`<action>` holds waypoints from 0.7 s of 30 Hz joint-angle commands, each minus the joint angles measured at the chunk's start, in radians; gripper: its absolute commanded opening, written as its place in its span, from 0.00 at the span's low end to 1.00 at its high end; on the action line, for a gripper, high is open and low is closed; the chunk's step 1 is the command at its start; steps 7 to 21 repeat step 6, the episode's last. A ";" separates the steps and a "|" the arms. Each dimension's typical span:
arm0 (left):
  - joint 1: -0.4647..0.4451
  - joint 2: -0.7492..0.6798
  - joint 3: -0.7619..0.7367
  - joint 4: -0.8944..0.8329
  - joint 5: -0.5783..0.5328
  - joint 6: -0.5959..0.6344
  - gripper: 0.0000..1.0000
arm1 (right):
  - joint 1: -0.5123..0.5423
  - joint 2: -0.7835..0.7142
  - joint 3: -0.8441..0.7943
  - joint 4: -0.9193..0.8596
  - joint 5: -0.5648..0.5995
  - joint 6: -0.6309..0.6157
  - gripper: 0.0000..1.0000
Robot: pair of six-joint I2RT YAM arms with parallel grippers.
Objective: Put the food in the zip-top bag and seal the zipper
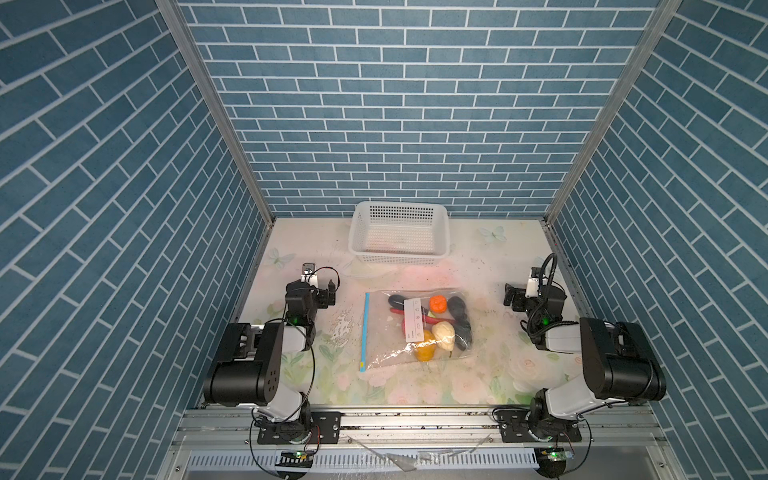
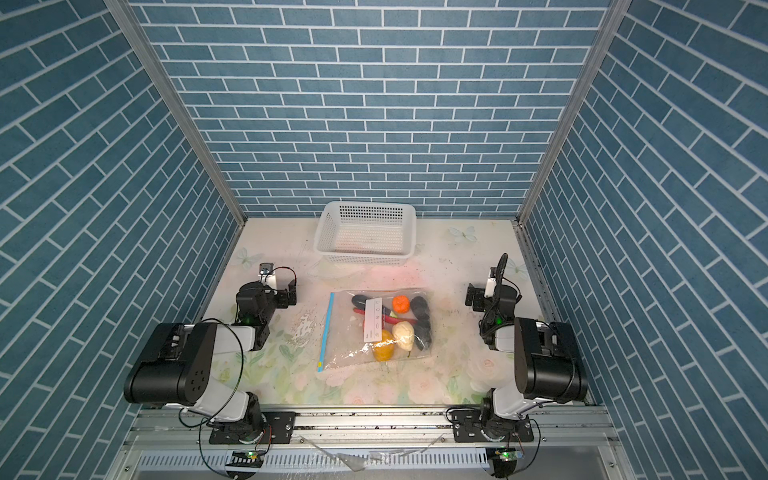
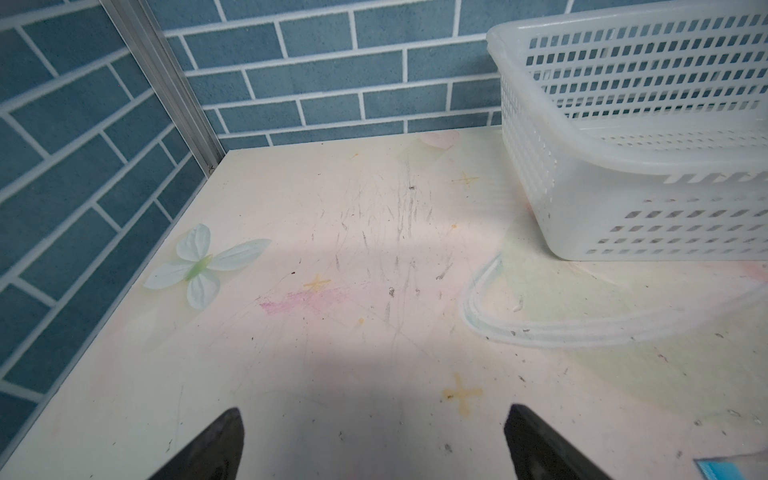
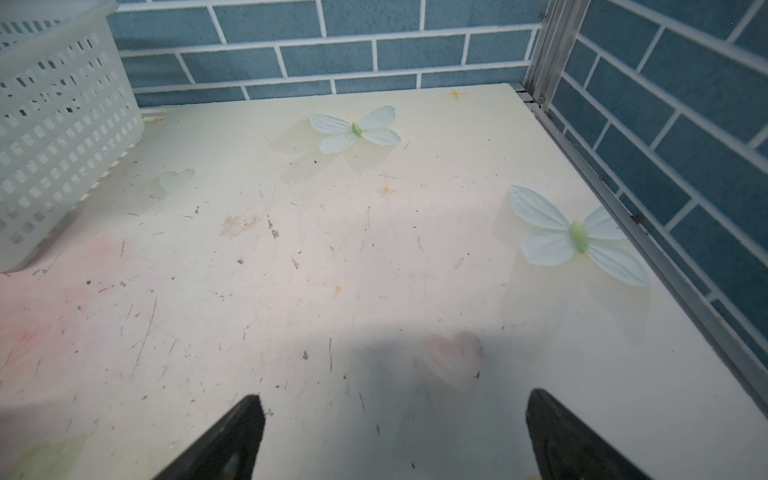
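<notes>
The large clear crinkly zip-top bag (image 1: 384,332) is lying flat on the floral table (image 1: 507,365), between the arms and touching neither. Toy food is sitting inside it toward the right: an orange piece (image 1: 437,304), a cream piece (image 1: 443,336), a yellow-orange piece (image 1: 425,352), black lumps (image 1: 459,316) and a thin red chilli (image 1: 429,319) partly under the white rectangular label (image 1: 414,320). The light-blue zipper strip (image 1: 365,328) is running along the bag's left edge. The left jaws and right jaws are both standing wide, holding nothing. A white perforated plastic basket (image 1: 358,232) is sitting beyond the bag.

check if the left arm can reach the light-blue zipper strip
Probably yes: the open left gripper faces no obstacle; the light-blue zipper strip lies along the edge of the clear plastic bag nearest it.
</notes>
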 commanded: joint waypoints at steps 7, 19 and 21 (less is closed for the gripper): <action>0.001 0.000 0.002 0.015 -0.007 -0.006 0.99 | -0.007 0.009 0.040 0.002 -0.012 0.001 0.99; 0.001 0.000 0.002 0.015 -0.007 -0.006 0.99 | -0.007 0.009 0.040 0.002 -0.012 0.001 0.99; 0.001 0.000 0.002 0.015 -0.007 -0.006 0.99 | -0.007 0.009 0.040 0.002 -0.012 0.001 0.99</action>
